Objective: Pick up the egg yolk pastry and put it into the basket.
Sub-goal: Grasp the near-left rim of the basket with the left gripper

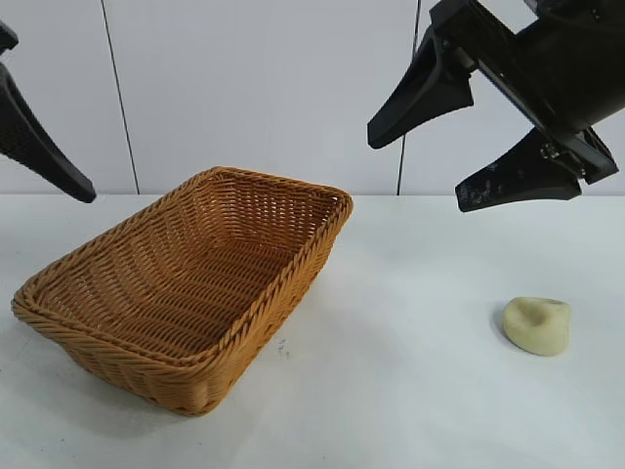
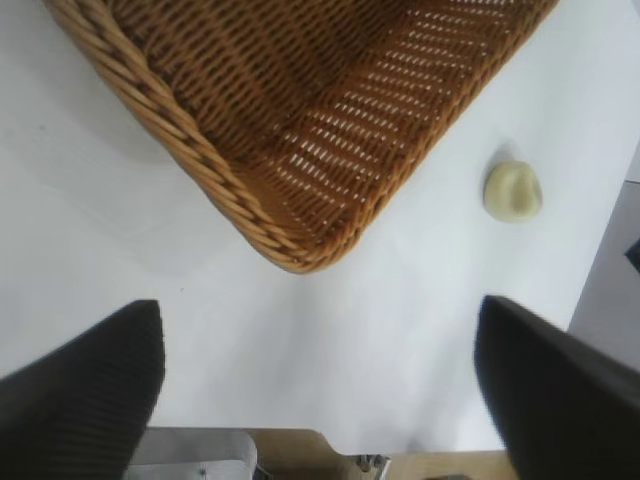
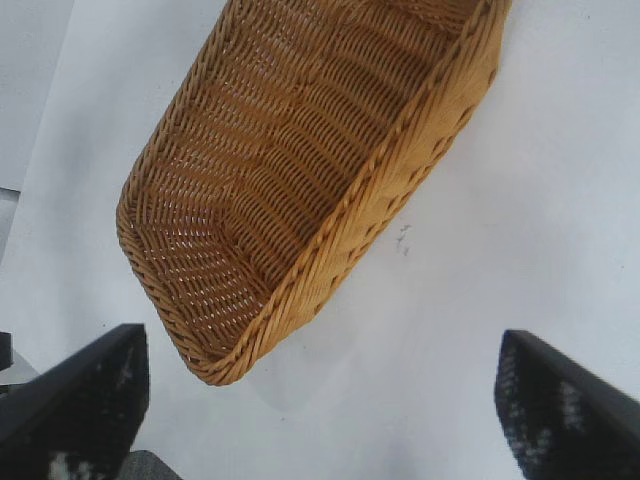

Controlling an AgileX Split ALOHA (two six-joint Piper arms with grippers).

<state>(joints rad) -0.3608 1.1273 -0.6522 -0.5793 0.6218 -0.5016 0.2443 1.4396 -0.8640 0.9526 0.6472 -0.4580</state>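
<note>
The pastry (image 1: 537, 325) lies on the counter (image 1: 410, 391), well apart from the empty basket (image 1: 186, 303). The right pincer (image 1: 420, 166) hangs above it, jaws wide, holding nothing; the left pincer (image 2: 320, 390) is also wide and empty. A hard squeeze could dent the soft lump; an off-centre descent could nudge it away.

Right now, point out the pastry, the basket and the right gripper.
egg yolk pastry (image 1: 536, 325), exterior view, middle of the lump.
basket (image 1: 285, 271), exterior view, braided rim, near side.
right gripper (image 1: 422, 166), exterior view, midway between its open fingertips.
</note>
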